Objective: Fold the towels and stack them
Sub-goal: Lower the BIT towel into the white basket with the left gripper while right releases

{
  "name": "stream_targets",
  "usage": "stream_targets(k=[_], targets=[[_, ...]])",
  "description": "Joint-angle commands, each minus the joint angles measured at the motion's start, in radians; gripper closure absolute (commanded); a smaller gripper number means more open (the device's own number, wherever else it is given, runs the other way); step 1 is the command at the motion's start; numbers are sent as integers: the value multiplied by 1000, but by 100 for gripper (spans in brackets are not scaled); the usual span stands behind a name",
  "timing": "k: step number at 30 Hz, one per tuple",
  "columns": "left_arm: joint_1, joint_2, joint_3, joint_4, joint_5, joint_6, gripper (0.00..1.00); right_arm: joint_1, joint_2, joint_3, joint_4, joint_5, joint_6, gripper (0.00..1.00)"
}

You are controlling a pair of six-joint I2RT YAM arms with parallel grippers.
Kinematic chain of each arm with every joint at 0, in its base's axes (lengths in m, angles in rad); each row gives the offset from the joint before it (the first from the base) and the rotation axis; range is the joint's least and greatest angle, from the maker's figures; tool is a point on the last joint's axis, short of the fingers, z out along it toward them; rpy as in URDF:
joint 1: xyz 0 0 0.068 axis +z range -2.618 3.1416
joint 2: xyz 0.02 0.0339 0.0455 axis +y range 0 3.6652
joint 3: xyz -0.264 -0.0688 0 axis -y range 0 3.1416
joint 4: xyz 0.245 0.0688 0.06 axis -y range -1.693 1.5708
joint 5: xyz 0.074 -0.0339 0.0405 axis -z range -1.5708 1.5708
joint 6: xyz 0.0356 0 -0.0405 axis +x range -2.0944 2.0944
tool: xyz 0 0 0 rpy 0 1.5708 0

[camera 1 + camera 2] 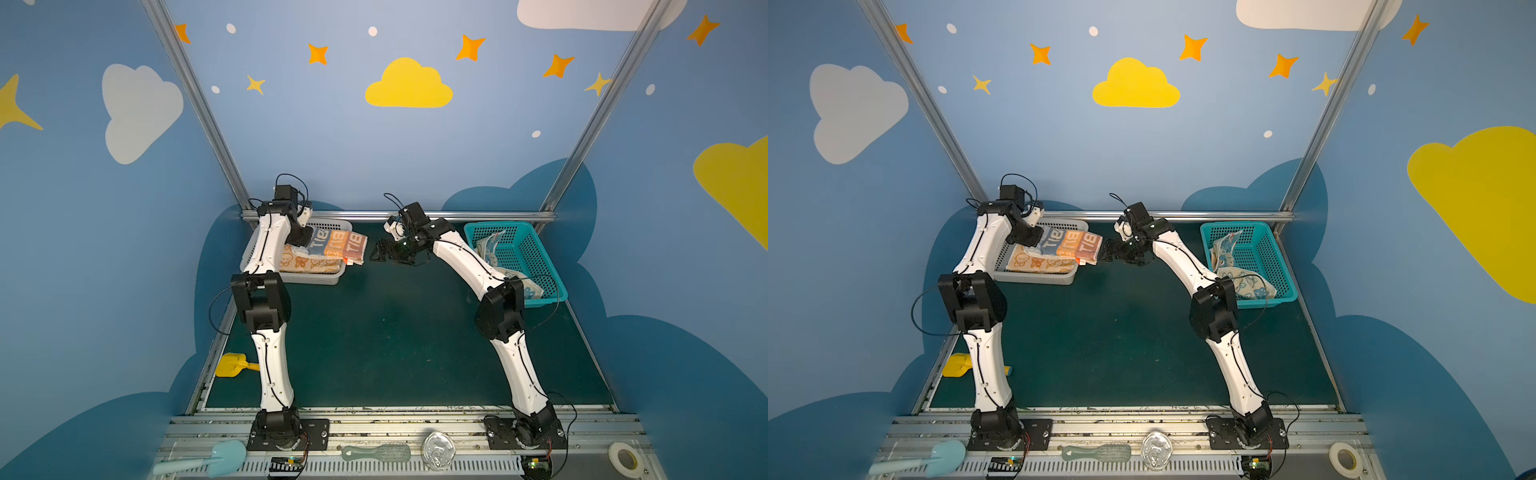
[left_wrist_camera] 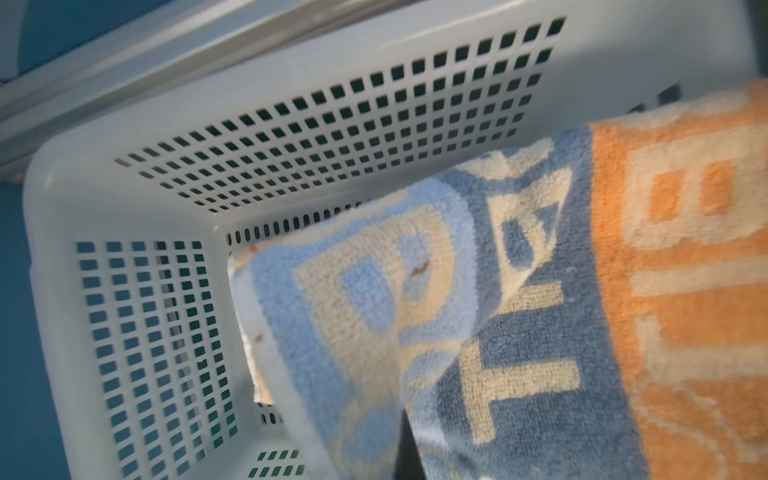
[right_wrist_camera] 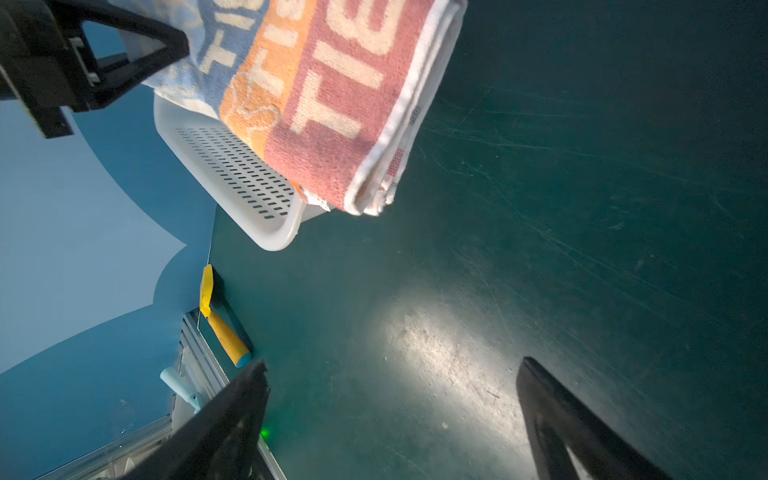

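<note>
Green counter, bare in front, is where a dropped cloth would land. Just past it my right fingers stand spread wide and hold nothing, just beside the hanging end of the lettered towel. That towel, folded, lies across the orange bunny towel in the white basket, but its end overhangs the rim above the counter. My left fingers are pressed together on its other end, pinching it.

Risk 1, as I judge it: letting go now could let the overhang drag the towel off the stack. Risk 2: my right fingers, nudging the layered edges, could splay the fold.

At the back right, the blue-cream towel sits crumpled in the teal basket. So 2 of 3 towels are stacked and 1 is unfolded.
</note>
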Motion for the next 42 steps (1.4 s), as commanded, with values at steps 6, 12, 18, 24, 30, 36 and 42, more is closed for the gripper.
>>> stream_targets(k=[6, 12, 18, 24, 30, 36, 42], targets=[[27, 45, -8, 43, -15, 72, 97, 7, 53, 66, 20, -7, 23, 6], [51, 72, -6, 49, -19, 83, 97, 10, 64, 94, -2, 1, 19, 6], [80, 103, 26, 47, -24, 69, 97, 11, 64, 96, -1, 4, 20, 6], [81, 104, 25, 70, -30, 66, 97, 20, 58, 96, 13, 14, 26, 6], [84, 97, 51, 64, -20, 60, 97, 23, 58, 96, 4, 22, 21, 6], [86, 62, 38, 59, -22, 67, 97, 25, 63, 96, 10, 18, 33, 6], [98, 51, 25, 82, -25, 68, 97, 30, 66, 96, 18, 26, 43, 6]])
